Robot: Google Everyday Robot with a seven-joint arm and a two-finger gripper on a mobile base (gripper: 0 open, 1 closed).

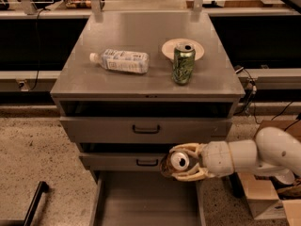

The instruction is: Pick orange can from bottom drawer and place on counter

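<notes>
**A:** Where is the orange can?

**B:** In the gripper, which hangs above the right part of the open bottom drawer. The drawer's grey floor lies just below it. The two pale fingers pinch the orange can, one on each side of it. The can is upright with its silver top towards the camera.

**A:** How will it handle?

**B:** I judge it light, though I cannot tell whether it is full or empty. The wall is thin metal, smooth and slippery, and a hard squeeze would dent it. The middle of the body is the best place to hold it, and the fingers seem to sit there. The rims at each end are stiffer but offer less to bear on.

**A:** And where does it go?

**B:** Up and beyond the gripper, onto the counter. Just behind the gripper are two shut drawer fronts with black handles. Higher and farther off, a water bottle lies up to the left. A green can stands almost straight above, at the near edge of a plate. The bare front strip between the two looks the safest spot. The can should be kept upright, or it may roll.
</notes>
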